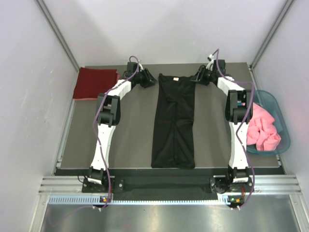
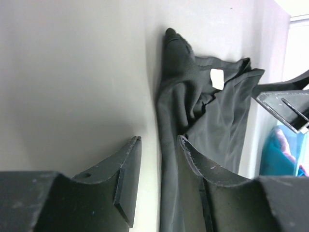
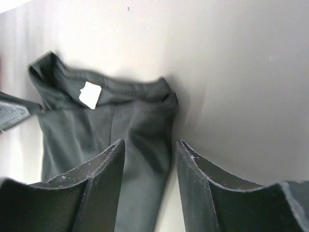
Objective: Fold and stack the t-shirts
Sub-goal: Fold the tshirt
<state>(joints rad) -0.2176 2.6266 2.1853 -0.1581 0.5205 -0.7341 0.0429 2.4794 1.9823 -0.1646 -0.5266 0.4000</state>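
Note:
The black t-shirt (image 1: 174, 121) lies folded into a long narrow strip down the middle of the table, collar at the far end with a white label (image 3: 90, 94). My left gripper (image 1: 150, 81) is open at the shirt's far left corner, its jaws straddling the cloth edge (image 2: 169, 145). My right gripper (image 1: 197, 77) is open at the far right corner, jaws around the shirt's edge (image 3: 154, 145). A dark red t-shirt (image 1: 95, 83) lies folded at the far left. Pink t-shirts (image 1: 263, 128) fill the basket.
A teal plastic basket (image 1: 282, 121) stands on the table's right edge, beside the right arm. Grey walls close in on both sides and the back. A metal rail runs along the table's near edge (image 1: 169, 186).

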